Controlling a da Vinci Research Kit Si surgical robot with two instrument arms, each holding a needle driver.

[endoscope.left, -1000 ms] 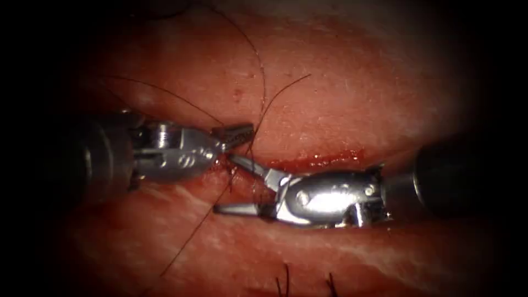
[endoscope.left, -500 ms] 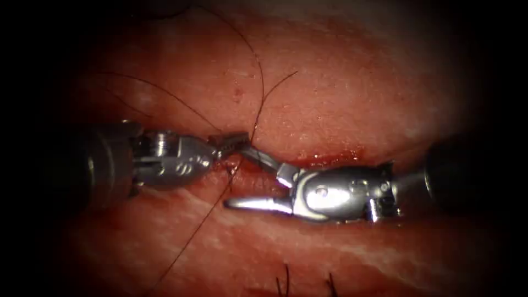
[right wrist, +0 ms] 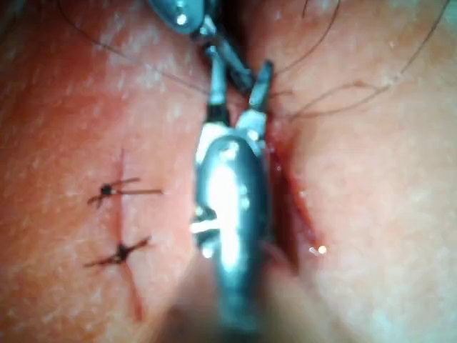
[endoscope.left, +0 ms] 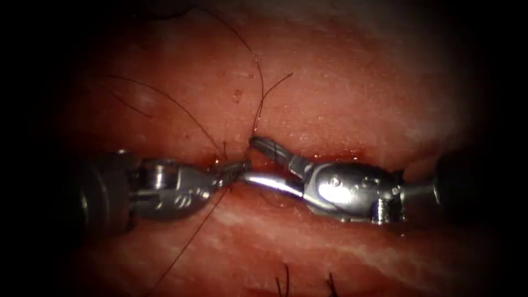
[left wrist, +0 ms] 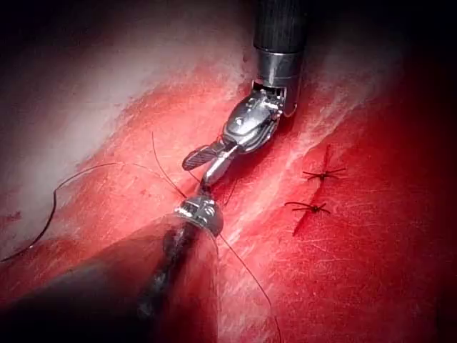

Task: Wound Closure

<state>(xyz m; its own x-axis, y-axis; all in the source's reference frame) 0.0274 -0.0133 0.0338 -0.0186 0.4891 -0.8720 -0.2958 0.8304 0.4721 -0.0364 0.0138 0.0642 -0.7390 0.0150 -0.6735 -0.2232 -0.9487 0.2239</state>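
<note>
right claw [endoscope.left: 250, 162] has risen toward the thread [endoscope.left: 258, 88] — spread open, empty; left claw [endoscope.left: 236, 168] closed — contents unclear.

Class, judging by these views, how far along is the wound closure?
Done: two knotted stitches sit on the tissue. In hand: the left pincer seems shut on the thread; the right pincer is open, holding nothing. Left: the cut, with red fluid, gapes.
</note>
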